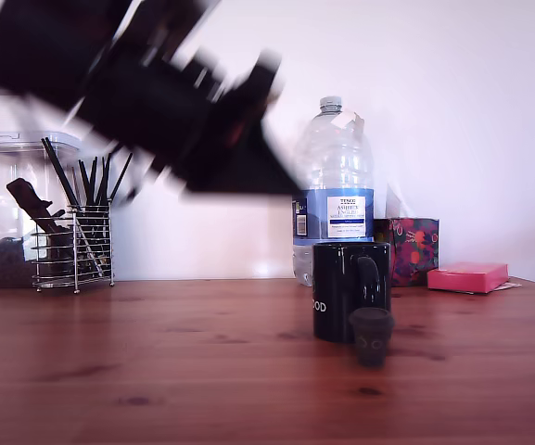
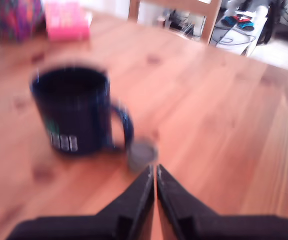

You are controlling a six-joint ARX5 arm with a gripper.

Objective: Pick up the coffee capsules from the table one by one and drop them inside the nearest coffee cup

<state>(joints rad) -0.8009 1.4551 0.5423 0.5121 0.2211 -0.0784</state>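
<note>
Low centre of the wrist view: gripper point(image 2: 155, 172), dark jaws together, nothing between them.
Capsule point(image 1: 371, 335): black tapered pod, upright, wide rim up, on the table point(image 1: 156, 371) at the mug's handle.
Mug point(image 1: 349, 290): glossy black cylinder, upright, centre-right of the exterior view.
Arm point(image 1: 146, 88): blurred, upper left, aloft.
</note>
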